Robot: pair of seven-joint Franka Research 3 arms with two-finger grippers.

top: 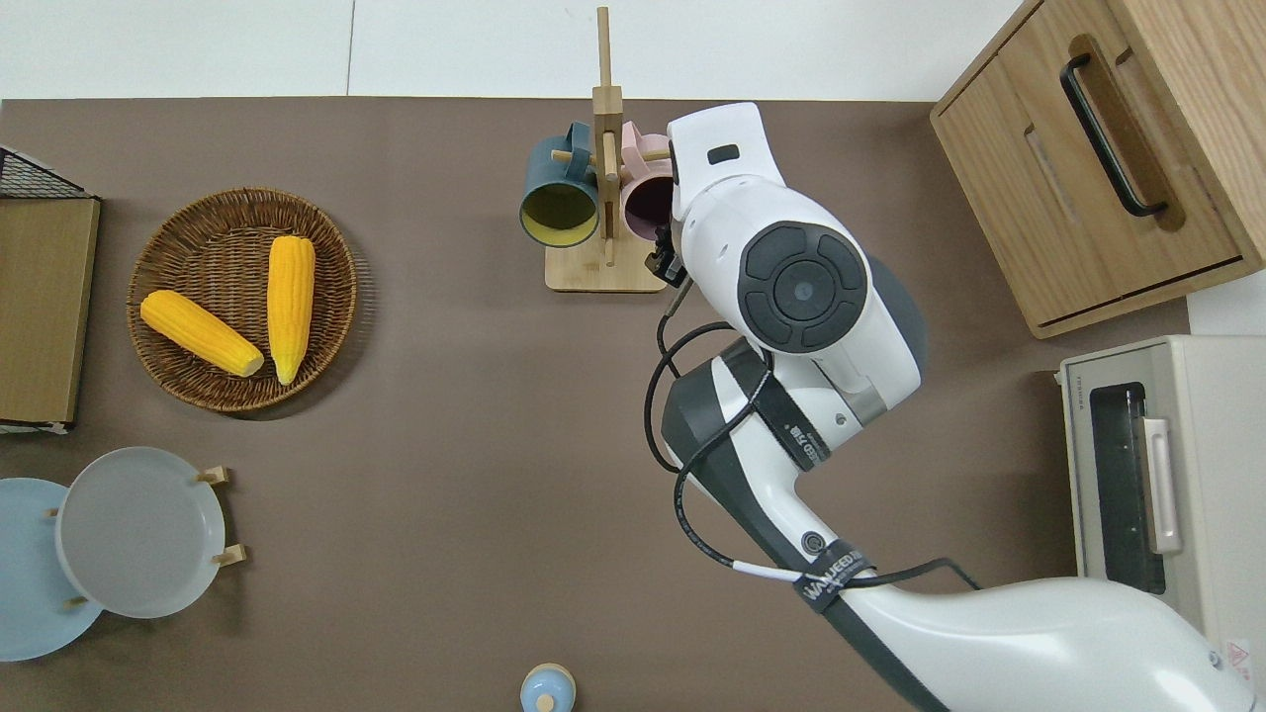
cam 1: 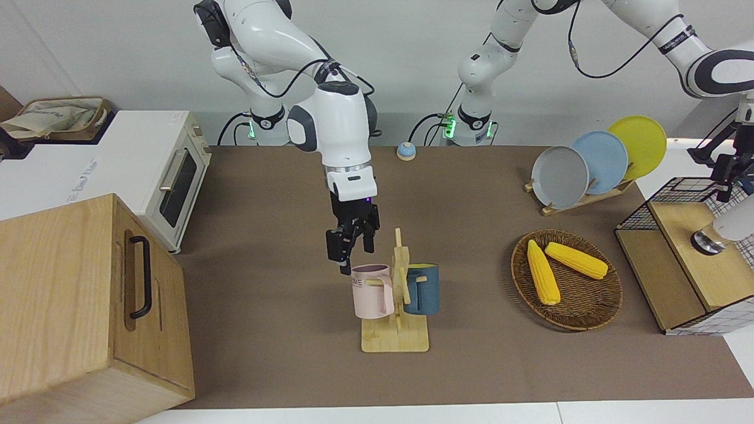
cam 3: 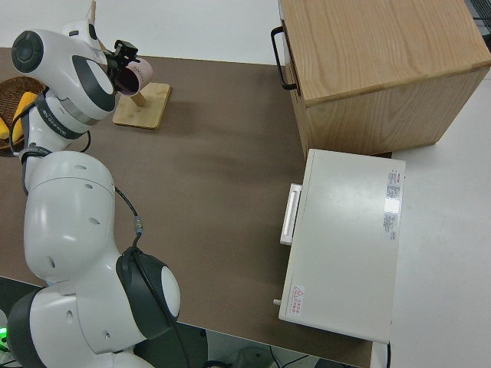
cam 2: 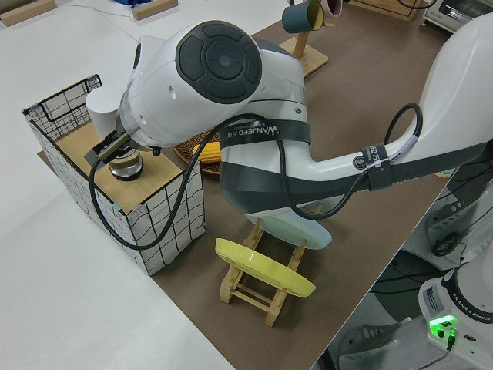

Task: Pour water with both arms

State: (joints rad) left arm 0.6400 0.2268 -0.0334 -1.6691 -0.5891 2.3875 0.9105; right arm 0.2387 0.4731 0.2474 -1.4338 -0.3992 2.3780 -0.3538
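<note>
A pink mug (cam 1: 371,292) and a dark blue mug (cam 1: 423,288) hang on a wooden mug rack (cam 1: 394,340) mid-table. My right gripper (cam 1: 352,252) is open just over the pink mug's (top: 648,198) rim, on the side toward the right arm's end. Whether a finger touches the rim I cannot tell. In the right side view the right gripper (cam 3: 121,55) sits against the pink mug (cam 3: 141,73). My left gripper (cam 1: 726,176) hangs over a wire basket (cam 1: 642,218) at the left arm's end. A white container (cam 1: 734,224) with a metal end stands in the basket.
A wicker basket (cam 1: 583,315) with two corn cobs lies between the rack and the wire basket. A plate rack (cam 1: 580,200) holds grey, blue and yellow plates. A white toaster oven (cam 1: 171,182) and a wooden cabinet (cam 1: 88,306) fill the right arm's end. A small blue bell (cam 1: 406,151) stands near the robots.
</note>
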